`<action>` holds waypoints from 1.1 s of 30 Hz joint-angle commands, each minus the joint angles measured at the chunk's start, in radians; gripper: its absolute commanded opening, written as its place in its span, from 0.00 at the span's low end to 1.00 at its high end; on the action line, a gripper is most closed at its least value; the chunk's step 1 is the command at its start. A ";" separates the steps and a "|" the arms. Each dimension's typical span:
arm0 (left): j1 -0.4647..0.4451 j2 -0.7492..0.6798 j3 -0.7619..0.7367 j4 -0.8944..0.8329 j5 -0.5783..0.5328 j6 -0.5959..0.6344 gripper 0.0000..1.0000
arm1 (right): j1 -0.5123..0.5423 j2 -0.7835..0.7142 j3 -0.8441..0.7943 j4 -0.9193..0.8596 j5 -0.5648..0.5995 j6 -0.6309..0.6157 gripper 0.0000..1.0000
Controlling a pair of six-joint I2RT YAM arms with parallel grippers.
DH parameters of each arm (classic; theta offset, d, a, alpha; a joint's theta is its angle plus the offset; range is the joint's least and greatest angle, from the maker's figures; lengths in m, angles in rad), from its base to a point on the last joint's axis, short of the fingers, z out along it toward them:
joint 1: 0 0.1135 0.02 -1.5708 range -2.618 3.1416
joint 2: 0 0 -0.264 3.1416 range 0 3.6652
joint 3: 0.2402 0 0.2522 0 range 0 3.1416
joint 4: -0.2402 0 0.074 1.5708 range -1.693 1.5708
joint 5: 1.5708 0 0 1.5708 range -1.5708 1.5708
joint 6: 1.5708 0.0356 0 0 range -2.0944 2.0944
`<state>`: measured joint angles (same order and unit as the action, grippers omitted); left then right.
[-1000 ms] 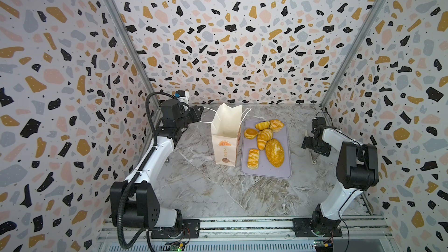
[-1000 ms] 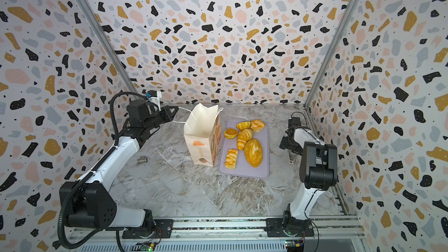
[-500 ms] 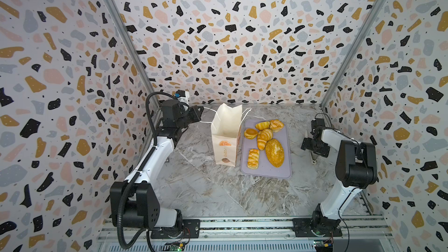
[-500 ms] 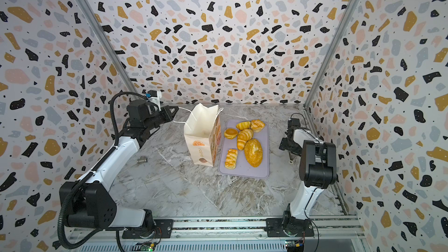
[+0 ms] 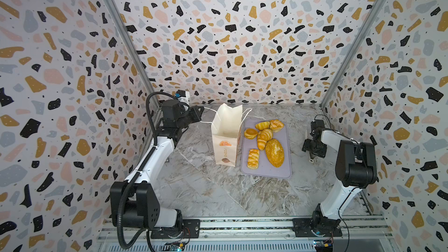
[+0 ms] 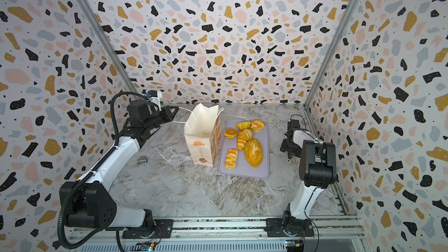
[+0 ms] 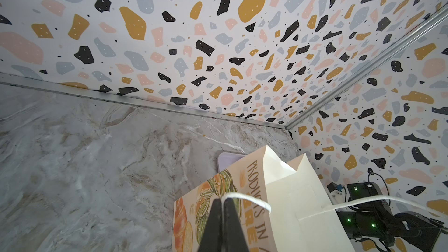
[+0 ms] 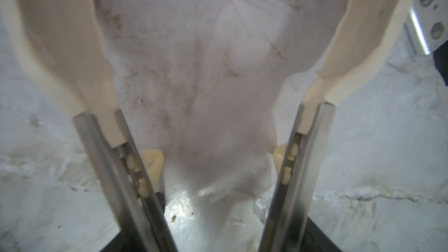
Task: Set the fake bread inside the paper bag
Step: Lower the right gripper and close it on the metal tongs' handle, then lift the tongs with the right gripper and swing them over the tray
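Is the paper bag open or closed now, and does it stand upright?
Open and upright. The bag stands on its base with its mouth gaping upward; the left gripper is shut on one string handle.

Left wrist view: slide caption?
Left hand pinches the white string handle of the paper bag, marble tabletop behind.

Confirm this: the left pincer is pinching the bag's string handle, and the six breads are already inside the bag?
No. The left pincer pinches the string handle, but the six breads lie on the tray beside the bag, as both top views show.
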<state>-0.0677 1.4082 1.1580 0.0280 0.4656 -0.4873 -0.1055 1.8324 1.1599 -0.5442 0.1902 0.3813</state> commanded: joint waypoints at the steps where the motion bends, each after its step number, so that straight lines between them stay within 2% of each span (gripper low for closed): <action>1: -0.003 -0.020 -0.008 0.030 0.008 0.000 0.00 | -0.004 -0.086 -0.010 -0.023 -0.012 -0.016 0.69; 8: -0.003 -0.025 -0.008 0.033 0.010 -0.004 0.00 | -0.002 -0.213 -0.028 -0.040 -0.040 -0.056 0.63; 17: -0.003 -0.025 -0.011 0.036 0.009 -0.004 0.00 | 0.012 -0.339 -0.058 -0.071 -0.064 -0.113 0.61; 28: -0.003 -0.029 -0.012 0.040 0.008 -0.008 0.00 | 0.115 -0.491 -0.029 -0.143 -0.097 -0.133 0.60; 33: -0.003 -0.032 -0.013 0.040 0.008 -0.011 0.00 | 0.165 -0.585 -0.046 -0.137 -0.178 -0.148 0.60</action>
<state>-0.0677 1.4078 1.1576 0.0311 0.4656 -0.4915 0.0372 1.3167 1.0950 -0.6712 0.0650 0.2531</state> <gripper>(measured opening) 0.046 0.601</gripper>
